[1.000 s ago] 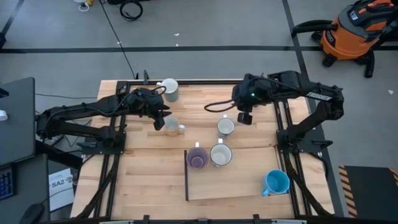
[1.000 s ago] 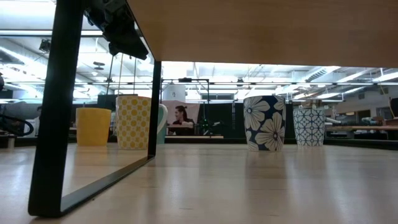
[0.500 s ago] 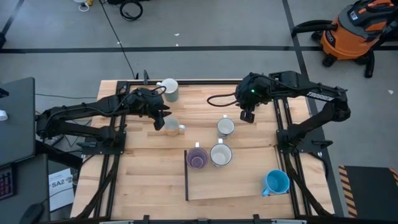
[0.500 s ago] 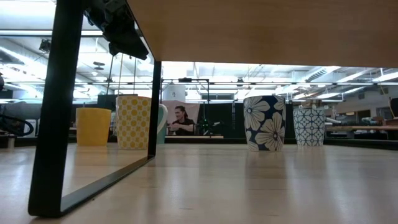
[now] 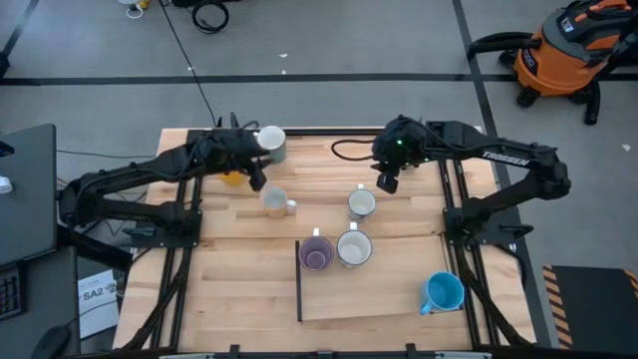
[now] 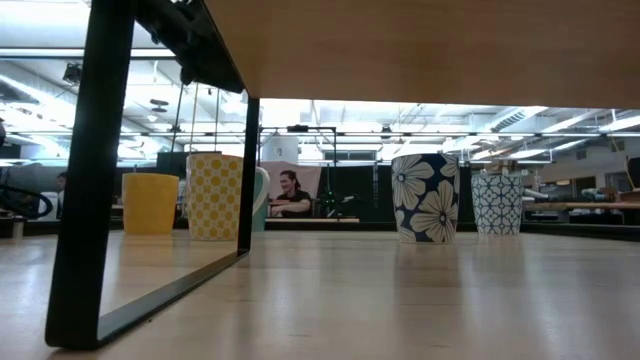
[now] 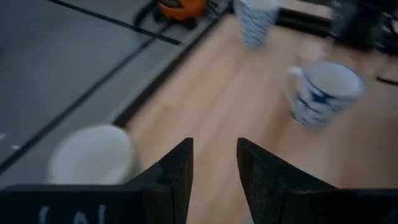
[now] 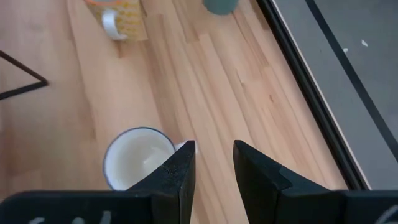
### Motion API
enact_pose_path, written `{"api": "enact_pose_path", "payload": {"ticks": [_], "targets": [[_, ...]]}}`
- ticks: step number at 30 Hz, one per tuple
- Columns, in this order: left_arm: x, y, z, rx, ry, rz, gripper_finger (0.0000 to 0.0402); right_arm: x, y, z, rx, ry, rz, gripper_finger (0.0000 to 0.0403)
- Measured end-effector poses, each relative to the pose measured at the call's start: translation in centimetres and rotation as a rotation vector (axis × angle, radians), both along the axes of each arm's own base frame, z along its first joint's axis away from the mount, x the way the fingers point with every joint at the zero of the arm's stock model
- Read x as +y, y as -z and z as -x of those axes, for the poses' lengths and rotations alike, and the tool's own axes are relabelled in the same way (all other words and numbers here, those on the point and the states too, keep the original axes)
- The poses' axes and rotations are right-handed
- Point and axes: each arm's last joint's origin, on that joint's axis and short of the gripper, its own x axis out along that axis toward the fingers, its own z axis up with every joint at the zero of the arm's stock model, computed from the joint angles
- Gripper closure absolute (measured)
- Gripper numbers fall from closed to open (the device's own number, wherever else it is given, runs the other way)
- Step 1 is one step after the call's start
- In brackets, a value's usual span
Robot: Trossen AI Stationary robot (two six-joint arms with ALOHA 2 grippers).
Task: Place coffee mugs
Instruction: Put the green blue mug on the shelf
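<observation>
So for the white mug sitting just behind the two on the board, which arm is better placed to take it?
Right, I'd say. The right gripper hovers beside that white mug, fingers parted and empty, and its wrist view looks down into it. The left gripper is across the table near the yellow mug.

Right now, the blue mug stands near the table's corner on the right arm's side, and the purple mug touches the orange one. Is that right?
Not quite. The blue mug is near that corner, but the purple mug stands beside a white mug, not the orange one. The high view shows it.
</observation>
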Motion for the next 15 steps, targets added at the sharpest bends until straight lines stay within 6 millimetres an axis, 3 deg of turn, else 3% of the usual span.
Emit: {"api": "enact_pose_path", "payload": {"ticks": [8, 15], "targets": [[4.5, 0.3, 1.3, 0.027, -0.067, -0.070, 0.0271, -0.9, 0.9, -0.4, -0.037, -0.015, -0.043, 0.0288], [8.2, 3.0, 0.9, 0.091, 0.037, -0.003, 0.0271, -1.0, 0.6, -0.8, -0.087, -0.017, -0.027, 0.0288]]}}
